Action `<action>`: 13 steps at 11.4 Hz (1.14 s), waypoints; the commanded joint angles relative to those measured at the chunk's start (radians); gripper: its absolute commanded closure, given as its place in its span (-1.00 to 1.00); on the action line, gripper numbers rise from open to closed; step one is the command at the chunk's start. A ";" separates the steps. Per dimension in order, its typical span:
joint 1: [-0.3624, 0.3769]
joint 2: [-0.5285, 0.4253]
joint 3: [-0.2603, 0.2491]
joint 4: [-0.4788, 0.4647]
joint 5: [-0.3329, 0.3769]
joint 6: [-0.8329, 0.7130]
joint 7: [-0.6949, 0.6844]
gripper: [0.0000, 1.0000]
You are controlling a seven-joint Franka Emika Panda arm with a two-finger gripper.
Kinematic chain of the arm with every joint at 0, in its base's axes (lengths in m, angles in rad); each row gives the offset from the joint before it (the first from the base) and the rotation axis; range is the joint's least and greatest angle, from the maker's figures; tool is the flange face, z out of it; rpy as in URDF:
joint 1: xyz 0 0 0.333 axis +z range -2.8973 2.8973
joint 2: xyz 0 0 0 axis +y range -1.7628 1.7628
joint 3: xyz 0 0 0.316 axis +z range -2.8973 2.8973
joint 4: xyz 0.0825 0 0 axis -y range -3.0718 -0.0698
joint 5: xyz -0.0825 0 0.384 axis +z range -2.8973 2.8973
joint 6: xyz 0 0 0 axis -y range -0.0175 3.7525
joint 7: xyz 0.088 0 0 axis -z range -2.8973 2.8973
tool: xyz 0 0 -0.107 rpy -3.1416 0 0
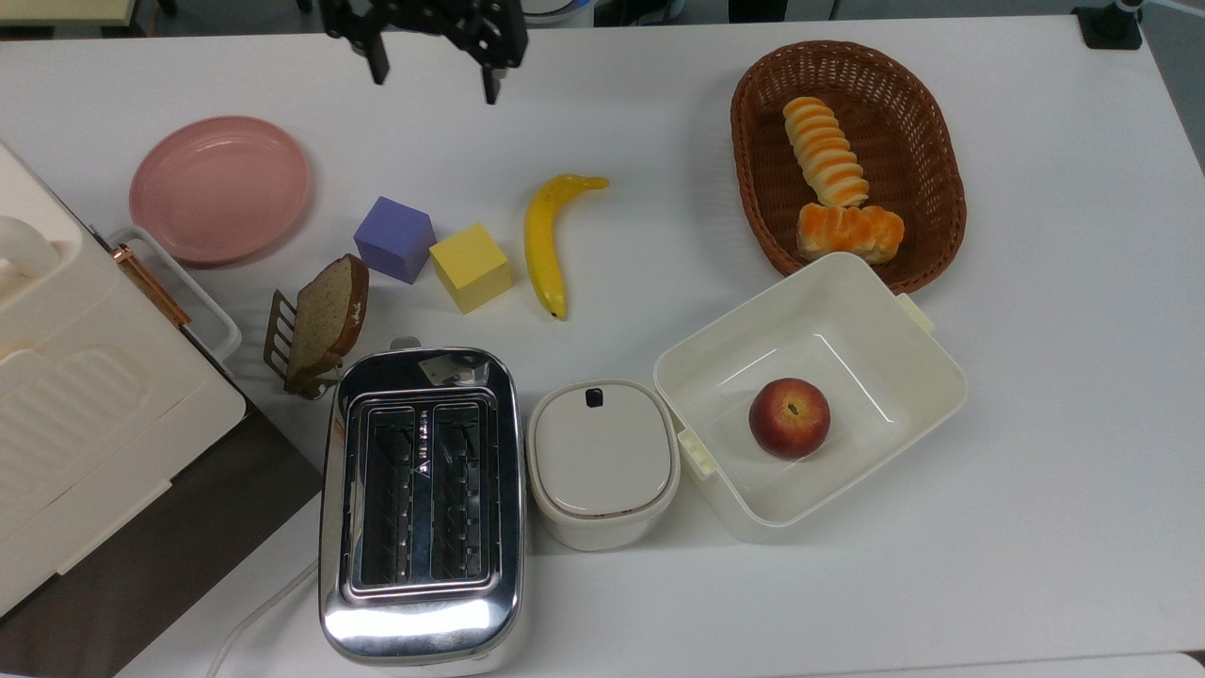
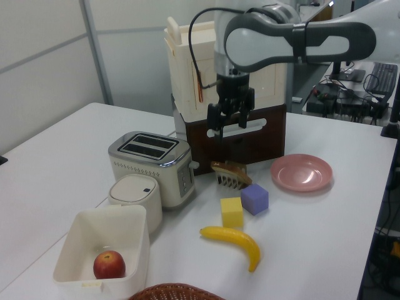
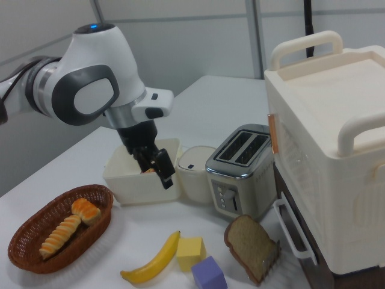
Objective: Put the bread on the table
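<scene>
Reaching the bread (image 1: pixel 826 152), which lay lengthwise in the basket (image 1: pixel 944 169) beside a stubby bun (image 1: pixel 850 232), called for the wide-open, empty gripper (image 1: pixel 433 68) to cross the table (image 1: pixel 659 122) and straddle the loaf's narrow width.

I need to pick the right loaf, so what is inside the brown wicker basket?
The basket holds two things: the long twisted bread and a short orange bun at its end, touching it. The basket floor beneath them is covered, so anything under them cannot be seen.

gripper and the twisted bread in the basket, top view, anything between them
Bare white table, then the near wall of the wicker basket around the bread; the gripper hangs with jaws open.
</scene>
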 commanded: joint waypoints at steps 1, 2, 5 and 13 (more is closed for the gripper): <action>0.056 -0.009 0.035 -0.072 0.013 -0.013 -0.013 -1.00; 0.056 -0.007 0.064 -0.090 0.013 -0.012 -0.013 -1.00; 0.062 0.005 0.180 -0.107 0.002 -0.010 0.008 -1.00; 0.191 0.009 0.262 -0.146 -0.004 0.037 0.012 -1.00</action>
